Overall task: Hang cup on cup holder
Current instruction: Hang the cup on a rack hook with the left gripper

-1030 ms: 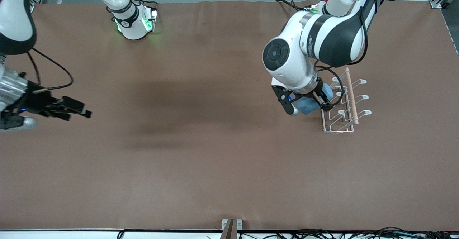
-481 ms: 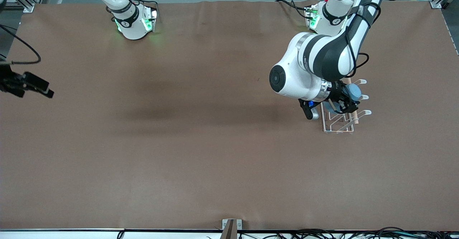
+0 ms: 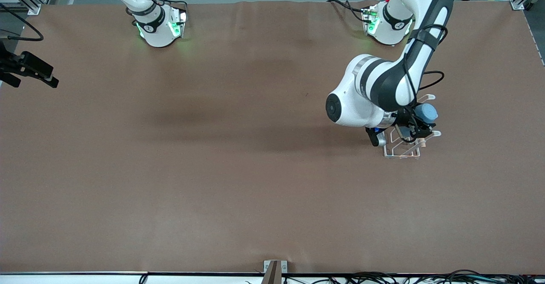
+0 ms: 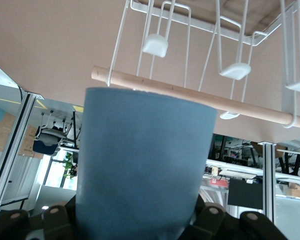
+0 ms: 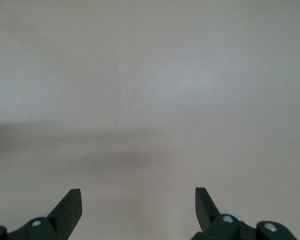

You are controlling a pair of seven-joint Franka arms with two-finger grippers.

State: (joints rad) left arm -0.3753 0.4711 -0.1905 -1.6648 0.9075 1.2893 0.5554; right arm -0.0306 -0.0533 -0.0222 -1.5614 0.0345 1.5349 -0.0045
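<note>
Plainly the cup point(image 3: 426, 113) is up in the air, clamped in the left pincer point(image 3: 415, 124) at the centre-right of the front view, right over the cup holder point(image 3: 404, 145) near the left arm's end of the counter point(image 3: 238, 182). In the left wrist view the cup point(image 4: 142, 170) fills the lower middle of the frame, and the holder's wooden rod point(image 4: 200, 97) crosses just past its far end, with white loop-tipped prongs point(image 4: 155, 45) in the upper part. The pincer's fingers are mostly hidden by the cup itself, but they grip it low on its body.

By its looks the cup is a light, stiff plastic tumbler with a smooth, matte wall and no handle. It should take a firm squeeze without harm, though its taper may let it slide along the fingers if the grip is loose. A hold across the body, clear of the open mouth, suits it, since a prong must enter there. I cannot tell whether anything is inside it; the rack carries no other cups.

The right pincer point(image 3: 30, 69) waits at the upper left edge of the front view, its fingers point(image 5: 70, 207) spread wide and holding nothing.
</note>
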